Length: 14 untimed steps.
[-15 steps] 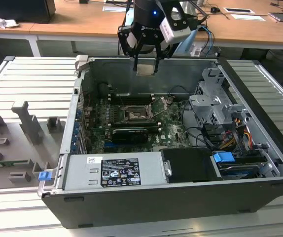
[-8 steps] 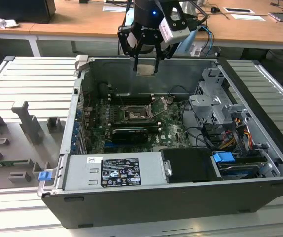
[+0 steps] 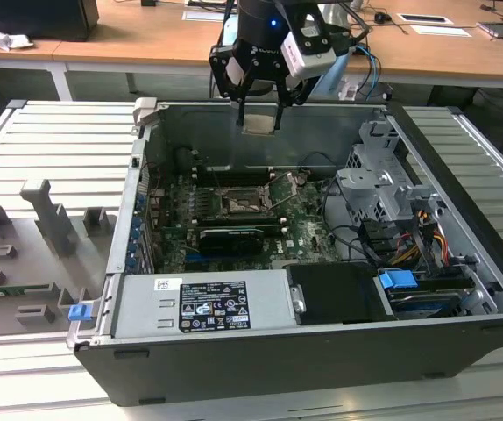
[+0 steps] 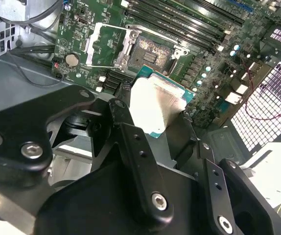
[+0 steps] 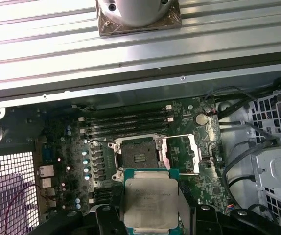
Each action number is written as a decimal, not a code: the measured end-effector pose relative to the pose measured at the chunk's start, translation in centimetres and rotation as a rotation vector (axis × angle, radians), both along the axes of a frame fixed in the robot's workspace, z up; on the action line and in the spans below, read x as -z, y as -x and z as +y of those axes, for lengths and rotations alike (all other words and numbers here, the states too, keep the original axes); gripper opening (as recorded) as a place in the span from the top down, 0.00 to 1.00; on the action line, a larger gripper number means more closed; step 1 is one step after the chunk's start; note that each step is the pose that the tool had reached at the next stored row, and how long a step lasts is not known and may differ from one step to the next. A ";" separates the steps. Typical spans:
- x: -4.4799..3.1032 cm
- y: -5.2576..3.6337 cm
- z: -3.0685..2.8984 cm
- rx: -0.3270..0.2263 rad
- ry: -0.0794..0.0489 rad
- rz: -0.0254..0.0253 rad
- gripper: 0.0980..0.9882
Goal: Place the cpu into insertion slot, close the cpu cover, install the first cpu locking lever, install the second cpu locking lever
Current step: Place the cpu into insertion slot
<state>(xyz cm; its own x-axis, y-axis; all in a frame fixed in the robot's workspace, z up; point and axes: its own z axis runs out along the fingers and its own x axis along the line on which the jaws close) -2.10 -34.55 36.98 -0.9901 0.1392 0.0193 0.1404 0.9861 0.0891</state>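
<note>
Robotics lab: an opened computer case (image 3: 322,360) sits on a ribbed metal bench (image 3: 50,132) with grey jigs (image 3: 50,215), under a robot arm (image 3: 260,26); wooden desks (image 3: 146,39) strewn with papers (image 3: 440,30) and cables (image 3: 372,63) behind.

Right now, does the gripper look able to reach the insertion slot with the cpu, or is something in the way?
Probably yes. The gripper, shut on the cpu, hangs above the board; the cpu cover is swung open beside the insertion slot, whose dark centre lies bare.
</note>
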 end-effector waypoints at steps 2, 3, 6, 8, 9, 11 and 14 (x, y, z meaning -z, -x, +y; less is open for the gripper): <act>0.00 0.00 0.00 0.005 0.000 0.0000 0.52; 0.01 0.00 0.00 0.007 0.000 0.0000 0.52; 0.01 0.00 0.00 0.016 0.000 -0.0001 0.52; 0.02 0.00 0.00 0.021 0.000 -0.0001 0.52; 0.02 0.00 0.00 0.025 0.000 0.0000 0.52; 0.02 0.00 0.00 0.031 0.000 0.0000 0.52; 0.02 0.00 0.00 0.042 0.000 0.0000 0.52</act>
